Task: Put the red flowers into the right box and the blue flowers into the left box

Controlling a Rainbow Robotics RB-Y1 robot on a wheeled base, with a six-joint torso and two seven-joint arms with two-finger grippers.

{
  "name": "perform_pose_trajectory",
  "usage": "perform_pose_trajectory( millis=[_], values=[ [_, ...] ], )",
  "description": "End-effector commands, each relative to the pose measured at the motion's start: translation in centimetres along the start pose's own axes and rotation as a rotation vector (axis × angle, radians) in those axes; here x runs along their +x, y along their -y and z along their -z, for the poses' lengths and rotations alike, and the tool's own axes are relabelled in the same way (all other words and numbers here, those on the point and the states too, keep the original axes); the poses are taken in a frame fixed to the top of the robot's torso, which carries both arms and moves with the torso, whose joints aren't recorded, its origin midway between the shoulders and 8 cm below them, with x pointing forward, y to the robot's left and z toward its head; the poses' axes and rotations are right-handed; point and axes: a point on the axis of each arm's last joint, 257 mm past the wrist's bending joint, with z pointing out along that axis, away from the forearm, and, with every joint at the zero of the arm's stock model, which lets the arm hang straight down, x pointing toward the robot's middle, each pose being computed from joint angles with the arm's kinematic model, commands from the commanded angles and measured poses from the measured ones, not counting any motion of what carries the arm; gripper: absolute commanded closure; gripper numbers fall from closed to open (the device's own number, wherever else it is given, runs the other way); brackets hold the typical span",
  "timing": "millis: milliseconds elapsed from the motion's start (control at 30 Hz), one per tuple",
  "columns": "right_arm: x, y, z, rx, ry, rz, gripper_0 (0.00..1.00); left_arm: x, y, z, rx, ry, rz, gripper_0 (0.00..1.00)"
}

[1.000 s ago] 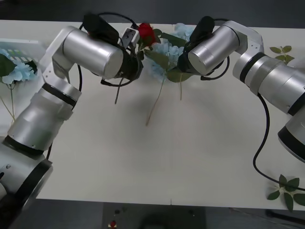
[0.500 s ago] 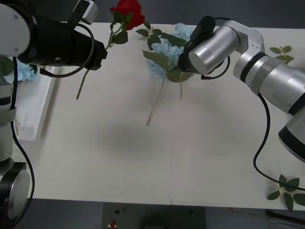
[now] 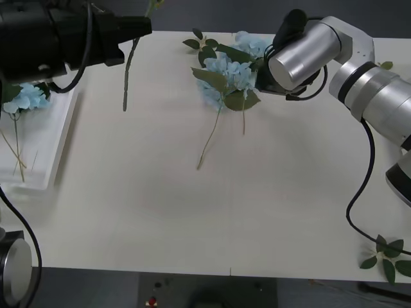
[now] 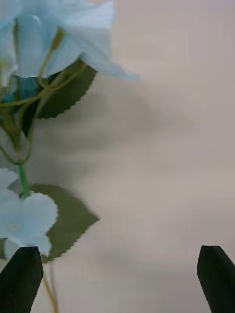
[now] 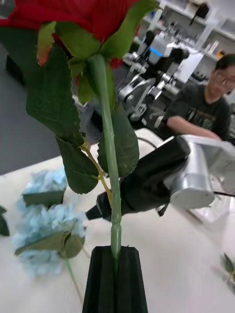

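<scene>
The red flower [image 5: 73,19] is up in the air, pinched by its stem in our left gripper [image 5: 115,274]. Our right gripper [image 4: 117,279] is spread beside the blue flowers [image 3: 228,74] on the bench [image 3: 192,212]. The thin stem could slip.

left gripper [image 5: 115,274] | clamped on red flower [image 5: 73,12] stem | blue flowers [image 5: 46,230] below

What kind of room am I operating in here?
Probably a robotics lab: past the red rose held in the left claw, benches carry other robot equipment, and a person sits nearby.
</scene>
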Motion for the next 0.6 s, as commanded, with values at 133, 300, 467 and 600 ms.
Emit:
perform_pose_trajectory(
  millis=[133,300,467,600],
  values=[
    [-0.7,1.6,0.0,0.042,0.033,0.029,0.08,-1.9,3.1,-0.6,0.072,0.156,-0.162,1.00],
    [-0.2,3.5,-0.2,0.087,0.020,0.036,0.07,-2.4,4.5,-1.7,0.094,0.242,-0.218,1.00],
    [-3.1,3.3,2.4,-0.005,0.027,-0.027,0.08,-2.4,6.1,-3.1,0.123,0.270,-0.231,1.00],
    [-5.7,3.1,7.0,-0.113,0.010,0.012,0.07,-2.3,6.4,-3.3,0.129,0.271,-0.225,1.00]
  ],
)
